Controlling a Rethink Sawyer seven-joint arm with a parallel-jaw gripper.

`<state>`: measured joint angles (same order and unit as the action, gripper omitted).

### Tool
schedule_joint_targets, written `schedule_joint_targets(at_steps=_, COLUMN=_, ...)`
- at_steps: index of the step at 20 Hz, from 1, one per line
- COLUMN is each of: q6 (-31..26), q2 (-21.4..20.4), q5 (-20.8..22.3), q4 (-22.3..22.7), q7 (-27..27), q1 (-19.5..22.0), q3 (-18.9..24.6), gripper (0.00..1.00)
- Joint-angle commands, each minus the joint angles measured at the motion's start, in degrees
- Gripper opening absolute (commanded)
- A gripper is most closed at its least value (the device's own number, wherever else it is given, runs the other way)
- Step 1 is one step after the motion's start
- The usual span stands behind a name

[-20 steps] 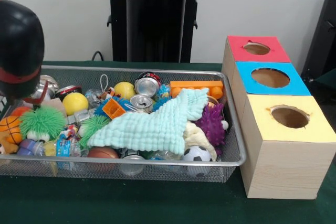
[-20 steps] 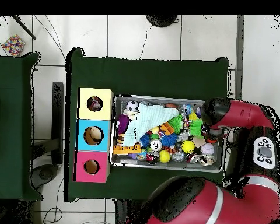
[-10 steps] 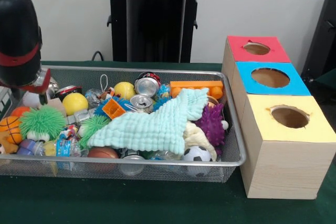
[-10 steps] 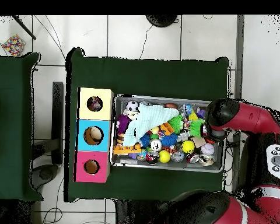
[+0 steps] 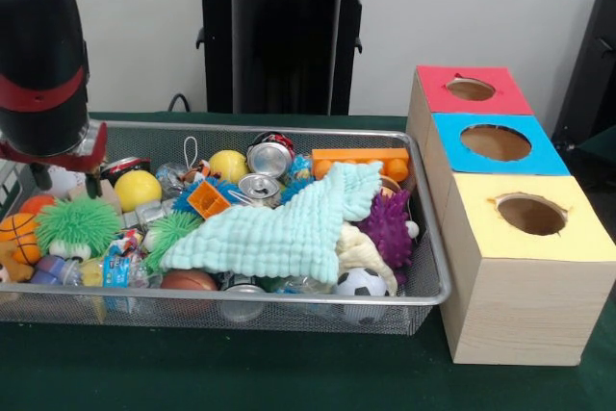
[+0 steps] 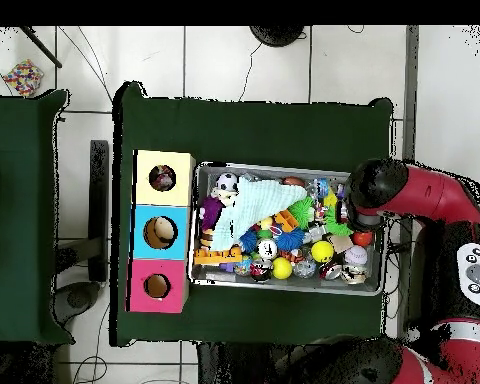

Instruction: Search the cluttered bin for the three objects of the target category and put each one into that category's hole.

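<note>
The wire mesh bin (image 5: pixel 289 301) is packed with toys. Two crushed drink cans (image 5: pixel 270 154) (image 5: pixel 258 187) lie near its back middle, beside yellow balls (image 5: pixel 138 190) (image 5: pixel 229 165). A mint cloth (image 5: pixel 279 228) covers the centre, with a soccer ball (image 5: pixel 360 283) and a purple spiky toy (image 5: pixel 390 228) at its right. My gripper (image 5: pixel 64 180) hangs open over the bin's left end, above a green fuzzy ball (image 5: pixel 77 221) and a small basketball (image 5: pixel 17 230), holding nothing. In the overhead view the arm's head (image 6: pixel 369 190) hides the gripper.
Right of the bin stand three boxes with round holes: red (image 5: pixel 471 89), blue (image 5: pixel 496 142) and yellow (image 5: pixel 531 214). From above, the yellow hole (image 6: pixel 162 178) and the blue hole (image 6: pixel 159 232) each show something inside. A green cloth covers the table (image 5: pixel 289 372).
The arm's head has risen and shifted rightward in the front view, so the gripper now shows over the bin's left end. The bin's contents have not moved.
</note>
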<state>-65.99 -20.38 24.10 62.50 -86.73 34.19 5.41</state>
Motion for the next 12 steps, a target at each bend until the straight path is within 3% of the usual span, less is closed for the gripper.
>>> schedule_joint_targets(at_steps=1, q6=-1.5, q2=-0.3, q5=0.6, q4=5.6, q7=16.1, q1=1.2, q3=7.3, gripper=1.0)
schedule_joint_targets(at_steps=12, q6=-2.8, q2=0.9, q5=1.5, q4=4.3, q7=15.3, q1=1.4, q3=8.0, gripper=1.0)
